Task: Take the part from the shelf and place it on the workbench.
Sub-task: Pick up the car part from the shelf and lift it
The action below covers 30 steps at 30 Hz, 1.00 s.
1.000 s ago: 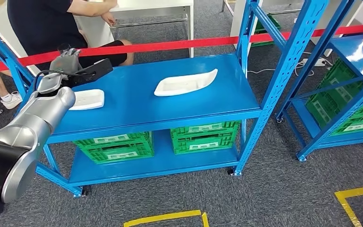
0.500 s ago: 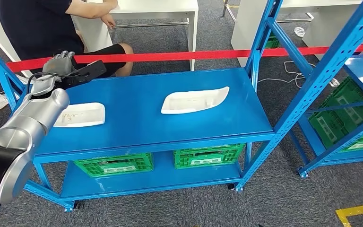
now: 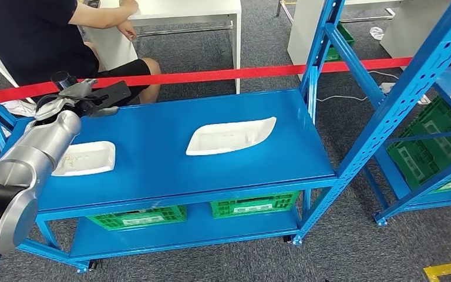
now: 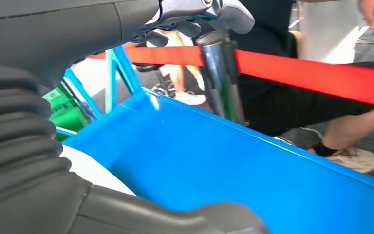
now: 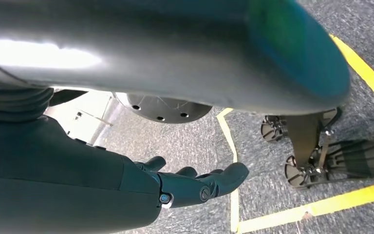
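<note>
The left hand (image 3: pixel 79 94) holds nothing, raised over the blue table's (image 3: pixel 164 158) far left corner. The right hand (image 5: pixel 195 183) hangs open-fingered, holding nothing, above the carpet. The whole view has shifted since earlier, as the camera moved.

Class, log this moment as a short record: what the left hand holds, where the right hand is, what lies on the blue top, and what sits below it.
left hand: empty, over the shelf's far left edge
right hand: hangs open above the floor
on top: two white trays, one central, one left
below: green crates
behind: red tape, seated person
</note>
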### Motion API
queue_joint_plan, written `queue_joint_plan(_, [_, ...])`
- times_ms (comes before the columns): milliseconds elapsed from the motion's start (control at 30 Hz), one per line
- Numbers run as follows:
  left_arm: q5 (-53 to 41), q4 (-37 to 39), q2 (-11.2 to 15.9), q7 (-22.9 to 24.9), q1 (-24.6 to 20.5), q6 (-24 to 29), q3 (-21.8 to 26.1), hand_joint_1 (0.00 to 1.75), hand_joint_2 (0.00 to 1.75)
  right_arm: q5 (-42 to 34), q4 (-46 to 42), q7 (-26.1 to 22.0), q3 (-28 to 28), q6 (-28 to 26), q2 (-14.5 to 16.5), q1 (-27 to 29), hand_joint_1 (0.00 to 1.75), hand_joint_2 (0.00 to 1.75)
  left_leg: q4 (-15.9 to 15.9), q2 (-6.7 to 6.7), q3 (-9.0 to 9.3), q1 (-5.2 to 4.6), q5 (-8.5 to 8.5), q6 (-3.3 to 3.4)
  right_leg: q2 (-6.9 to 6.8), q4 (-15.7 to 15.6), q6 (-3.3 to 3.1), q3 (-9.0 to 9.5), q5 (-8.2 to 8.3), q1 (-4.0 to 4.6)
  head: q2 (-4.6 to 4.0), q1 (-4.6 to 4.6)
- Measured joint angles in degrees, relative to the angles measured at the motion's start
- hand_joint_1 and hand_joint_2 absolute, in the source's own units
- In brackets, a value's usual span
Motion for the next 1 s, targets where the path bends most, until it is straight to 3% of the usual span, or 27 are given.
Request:
queue_joint_plan(333, [-0.50,-0.09,-0.08,-0.83,0.29,0.39,0.76,0.00,1.75,0.05,0.00,0.01,0.02,0.00,0.00,-0.01,0.00,0.00,-0.64,0.08,0.45,-0.02,-0.22,-0.55,-0.01,0.04,-0.12,0.21,0.02,-0.01,0.00,0.01])
queue_joint_plan(467, [0.97,-0.13,-0.14,-2.33,0.27,-1.76,1.59,0.00,1.75,0.05,0.00,0.02,0.02,0.00,0.01,0.02,0.00,0.00,-0.59,0.08,0.57,-0.04,-0.18,-0.59,-0.01,0.03,-0.05,0.34,0.09,-0.12,0.00,0.02])
queue_joint_plan(600, [2.79,-0.26,-0.07,-5.17,0.27,-5.10,3.10,0.00,0.00,0.05,0.00,0.01,0.02,0.00,0.01,0.04,0.00,0.00,-0.54,0.08,0.65,-0.05,-0.17,-0.56,-0.01,0.03,0.00,0.41,0.12,-0.19,0.00,0.03])
queue_joint_plan(1000, [3.49,-0.83,0.02,-7.31,0.27,-6.68,4.61,0.00,0.00,0.03,0.00,0.01,0.02,0.00,0.02,0.11,0.00,0.00,-0.48,0.08,0.65,-0.12,-0.18,-0.54,-0.03,0.03,0.03,0.44,0.13,-0.26,0.00,0.03])
